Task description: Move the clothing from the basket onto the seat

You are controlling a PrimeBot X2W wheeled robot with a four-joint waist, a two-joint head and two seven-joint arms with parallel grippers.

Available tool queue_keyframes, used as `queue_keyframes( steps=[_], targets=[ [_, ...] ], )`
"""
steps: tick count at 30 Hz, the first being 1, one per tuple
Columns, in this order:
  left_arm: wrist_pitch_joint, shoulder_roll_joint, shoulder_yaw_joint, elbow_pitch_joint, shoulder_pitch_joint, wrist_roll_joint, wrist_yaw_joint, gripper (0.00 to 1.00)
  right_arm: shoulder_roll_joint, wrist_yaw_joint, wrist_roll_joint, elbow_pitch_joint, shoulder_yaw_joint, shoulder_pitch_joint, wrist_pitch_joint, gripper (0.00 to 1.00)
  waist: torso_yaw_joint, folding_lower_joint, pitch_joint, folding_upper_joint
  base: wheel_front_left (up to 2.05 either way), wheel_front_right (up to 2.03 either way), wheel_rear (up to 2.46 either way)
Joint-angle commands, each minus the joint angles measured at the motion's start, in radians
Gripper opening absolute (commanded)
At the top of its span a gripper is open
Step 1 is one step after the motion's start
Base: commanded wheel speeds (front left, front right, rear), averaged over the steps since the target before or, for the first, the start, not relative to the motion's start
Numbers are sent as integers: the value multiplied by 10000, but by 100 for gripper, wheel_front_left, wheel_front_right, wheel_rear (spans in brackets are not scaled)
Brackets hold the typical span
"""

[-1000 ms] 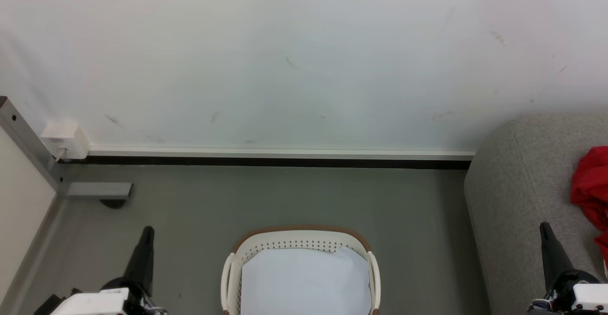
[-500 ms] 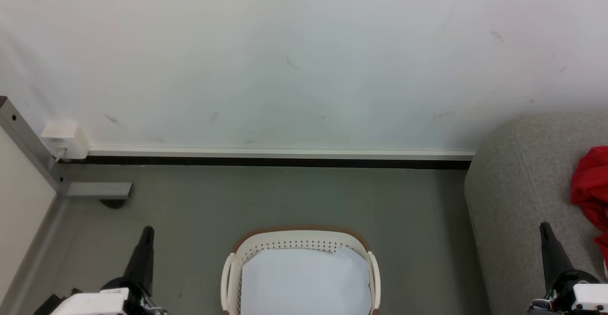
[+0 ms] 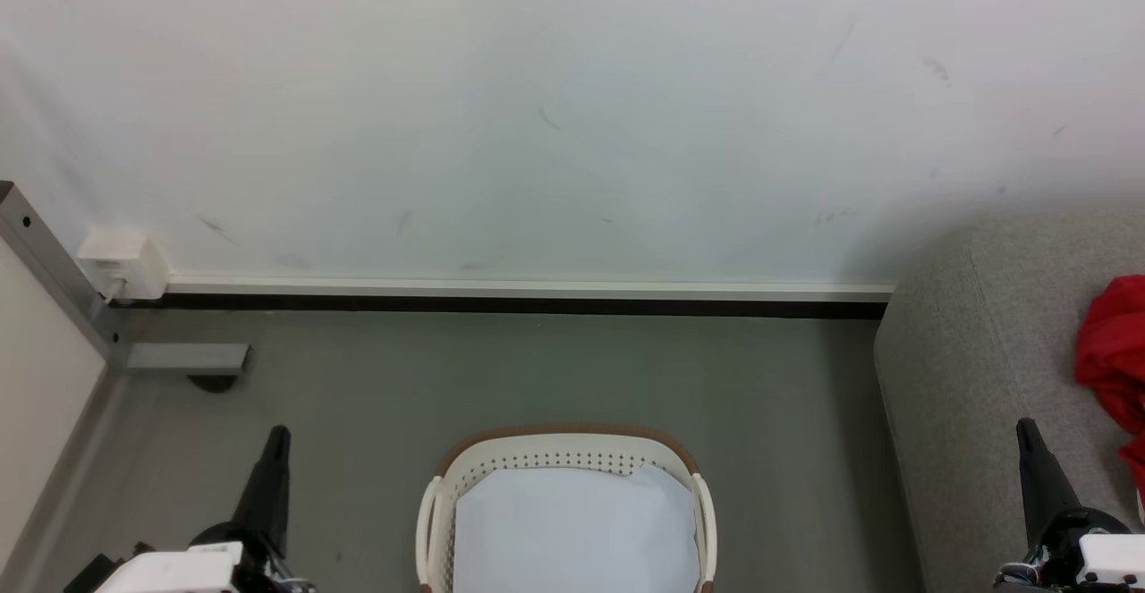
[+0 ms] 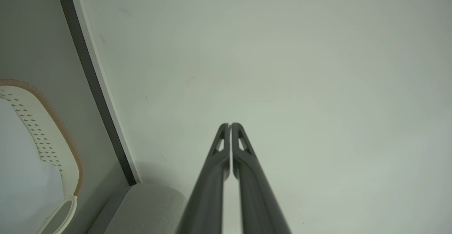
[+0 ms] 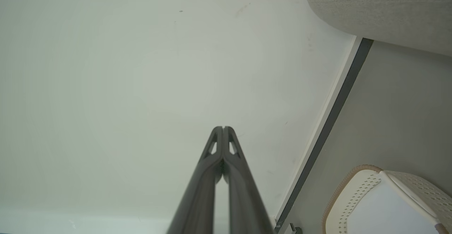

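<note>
Left claw: my left gripper (image 3: 279, 433) is clenched on nothing, its fingers pressed together and aimed at the wall (image 3: 537, 128).
Right claw: my right gripper (image 3: 1025, 424) is clenched too and empty. It hangs over the edge of the seat (image 3: 966, 351).
Clothing: the red clothing (image 3: 1109, 351) lies on the seat, to the right of my right claw and a little beyond its tip. The picture's edge cuts the heap off.
Basket: the basket (image 3: 572, 436) stands on the floor (image 3: 537, 369) between my two claws. I see a white sheet (image 3: 572, 530) in it and no red, though its near end is out of view.
Judgement: the job looks done or nearly so, unless a garment hides under the sheet.
Risk, wrong item: I could grab the sheet, which isn't clothing.
Risk, snag: a swing to the right could catch the woven cover or drag the red heap off the seat.
Risk, clenched reach: going into the basket with pressed fingers would only push, and a light basket may slide.
</note>
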Motion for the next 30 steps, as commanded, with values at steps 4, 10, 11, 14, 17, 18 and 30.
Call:
queue_keyframes(
  steps=[4, 10, 11, 14, 17, 18, 30],
  targets=[
    [39, 23, 17, -39, -68, -138, -47, 0, 3, -21, 19, -62, -40, 101, 29, 0, 0, 0, 0, 0, 0, 0, 0],
    [39, 23, 17, -39, -68, -138, -47, 0, 3, -21, 20, -62, -39, 101, 28, 0, 0, 0, 0, 0, 0, 0, 0],
    [39, 23, 17, -39, -67, -138, -45, 0, 3, -21, 20, -62, -39, 101, 28, 0, 0, 0, 0, 0, 0, 0, 0],
    [39, 23, 17, -39, -67, -138, -47, 0, 3, -21, 20, -62, -39, 101, 28, 0, 0, 0, 0, 0, 0, 0, 0],
    [39, 23, 17, -39, -67, -138, -47, 0, 3, -21, 20, -62, -39, 101, 28, 0, 0, 0, 0, 0, 0, 0, 0],
    [39, 23, 17, -39, -67, -138, -46, 0, 3, -21, 20, -62, -39, 101, 28, 0, 0, 0, 0, 0, 0, 0, 0],
    [39, 23, 16, -40, -67, -138, -46, 0, 3, -21, 20, -62, -39, 101, 28, 0, 0, 0, 0, 0, 0, 0, 0]
  ],
)
